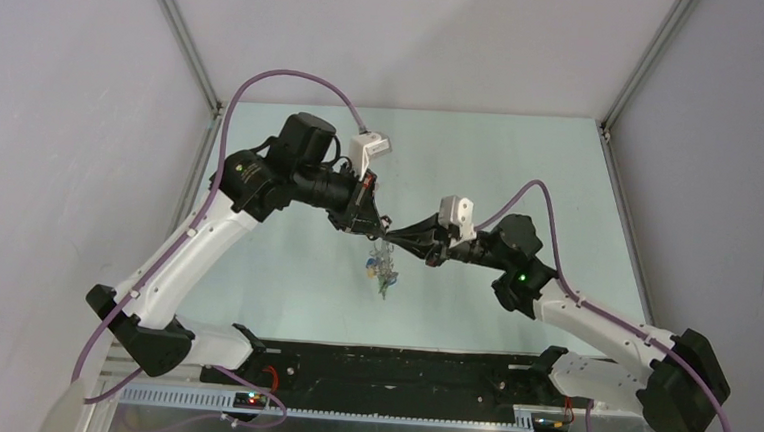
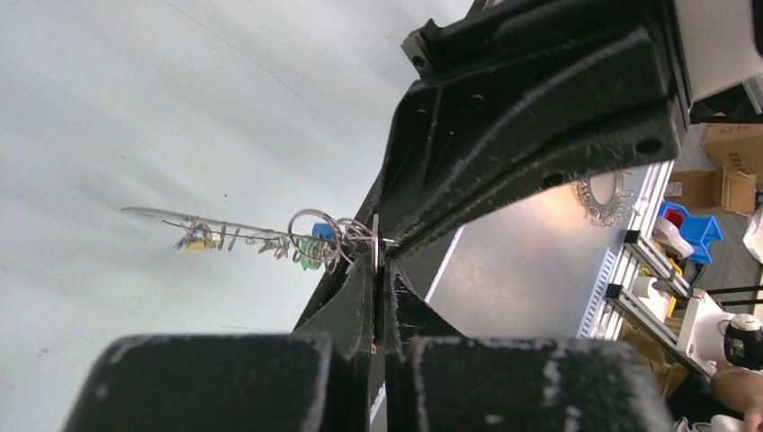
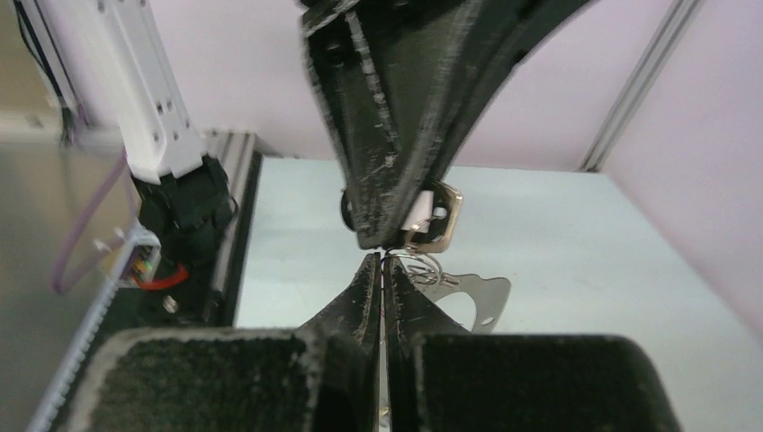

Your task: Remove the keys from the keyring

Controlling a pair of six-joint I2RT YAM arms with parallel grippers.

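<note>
My two grippers meet tip to tip above the middle of the table. The left gripper (image 1: 381, 232) is shut on a thin metal edge of the keyring (image 2: 236, 226), which shows edge-on as a long thin arc running left from its fingertips (image 2: 376, 270). Several small keys (image 2: 310, 245) with blue, green and yellow tags hang along it and dangle below the grippers in the top view (image 1: 382, 268). The right gripper (image 1: 396, 241) is shut on a thin piece of the bunch, a key, at its fingertips (image 3: 372, 266). A flat metal plate (image 3: 475, 293) and small wire rings (image 3: 421, 267) show beside them.
The pale green table (image 1: 482, 152) lies under the hanging bunch. Grey walls with metal frame posts (image 1: 183, 39) close in the left, right and back. A black base strip (image 1: 399, 369) runs along the near edge between the arm bases.
</note>
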